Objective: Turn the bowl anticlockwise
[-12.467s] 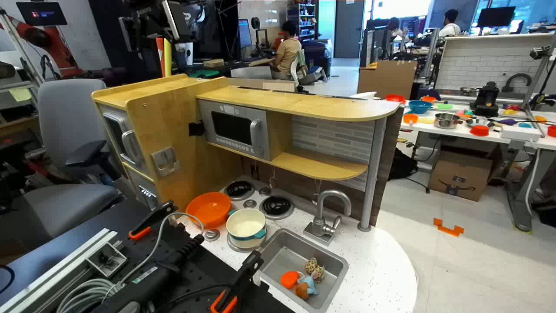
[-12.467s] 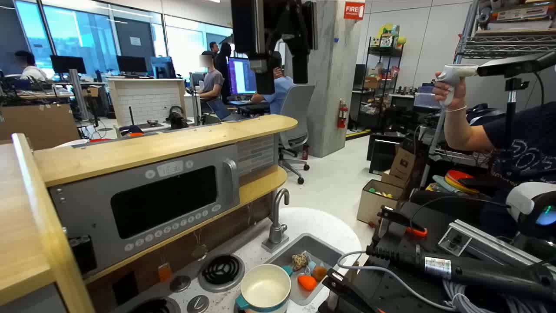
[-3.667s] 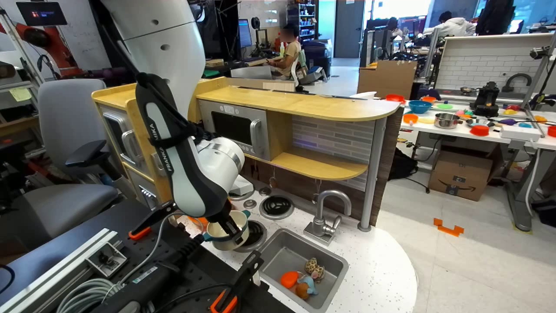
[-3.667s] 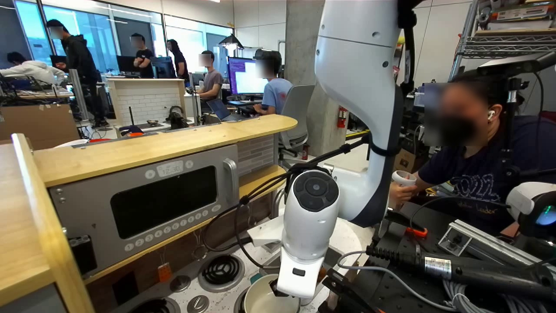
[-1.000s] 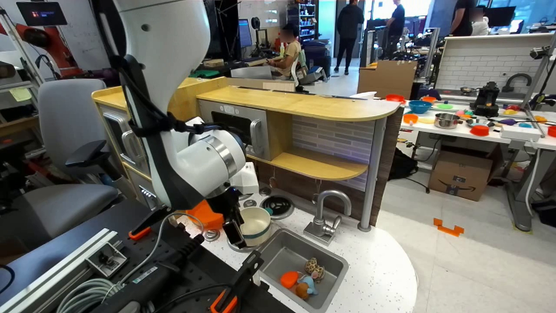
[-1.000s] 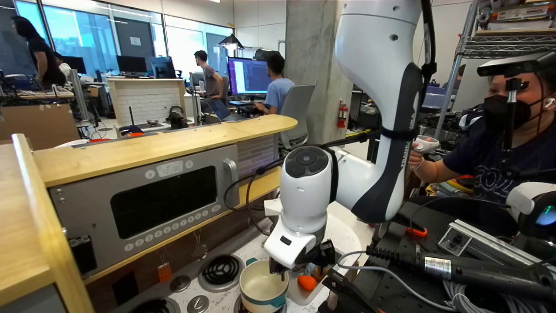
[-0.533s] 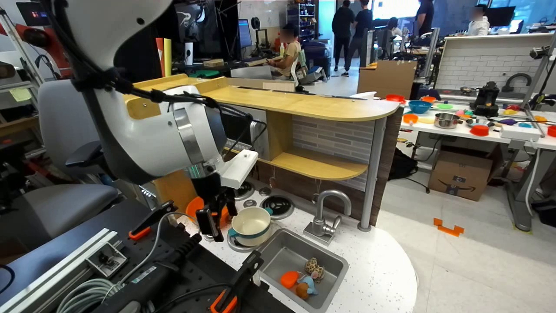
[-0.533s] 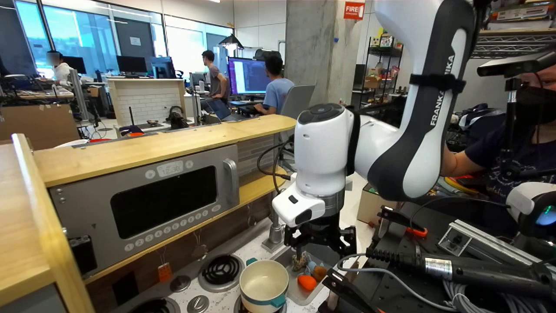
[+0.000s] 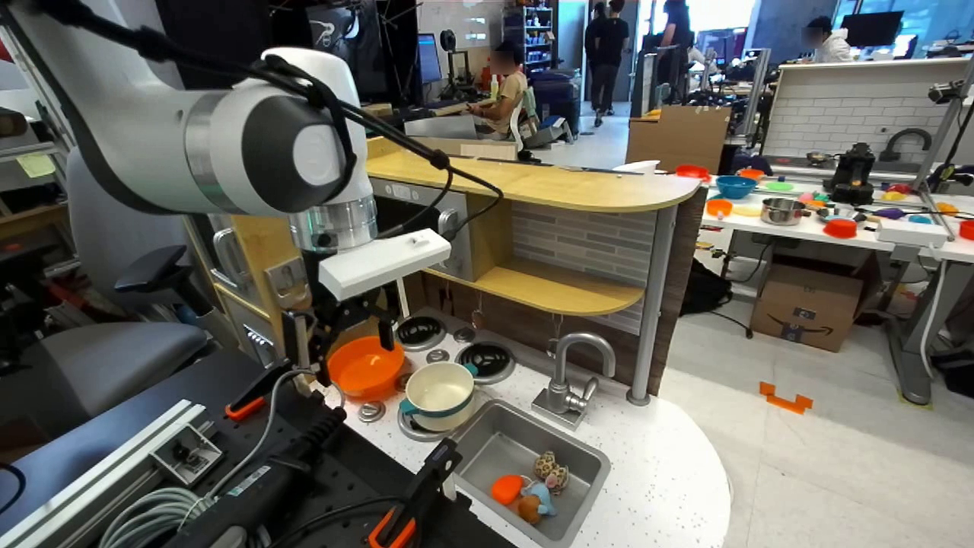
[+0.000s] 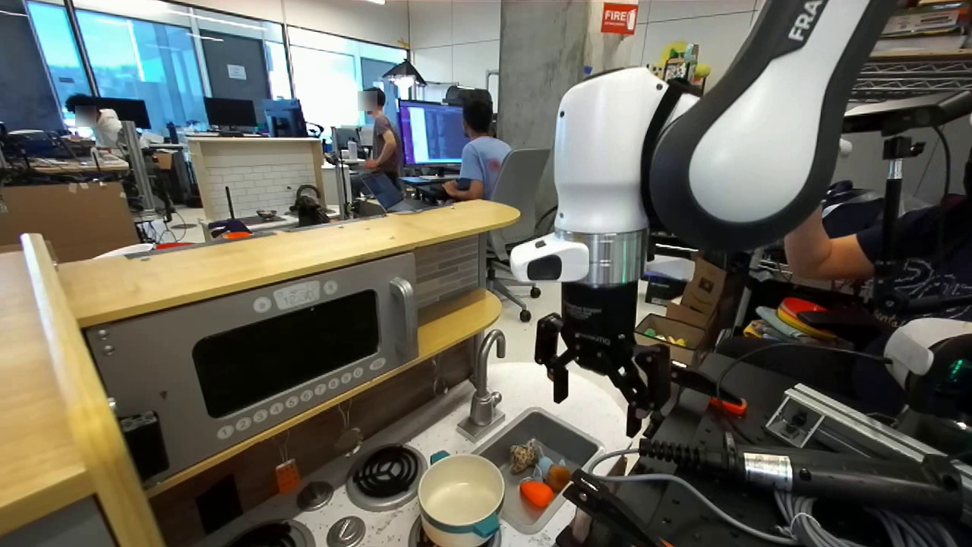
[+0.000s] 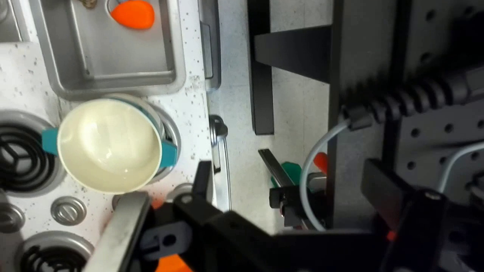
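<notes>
Two round vessels on the tabletop (image 9: 658,464); I read "bowl" as the orange bowl (image 9: 365,369), upright at the end edge opposite the rounded one, toward the front corner. The cream pot (image 11: 107,147) could be meant instead, since its handles make a turn readable; can't settle it. The end effector (image 10: 598,414) has its fingers spread well apart, nothing between them, hanging above, about at the front edge, touching neither.

Handling, best guess: orange bowl is plastic, light, fairly stiff, a bit slick, hard to break. Pinch the rim, one finger inside, one outside, then swing anticlockwise; a plain push likely slides it instead. Pot likely heavier, rigid, glossy; take it by a teal handle (image 11: 169,154). It sits on a burner (image 11: 172,126) by the front edge, just beside the sink (image 11: 121,56), so swing room looks tight.

Contents: bowl and pot show only inner wall. Sink, also along the front edge, holds an orange toy (image 9: 507,489), a spotted toy (image 9: 551,468) and a blue-and-brown item (image 9: 540,496), one piece or two, can't tell.
</notes>
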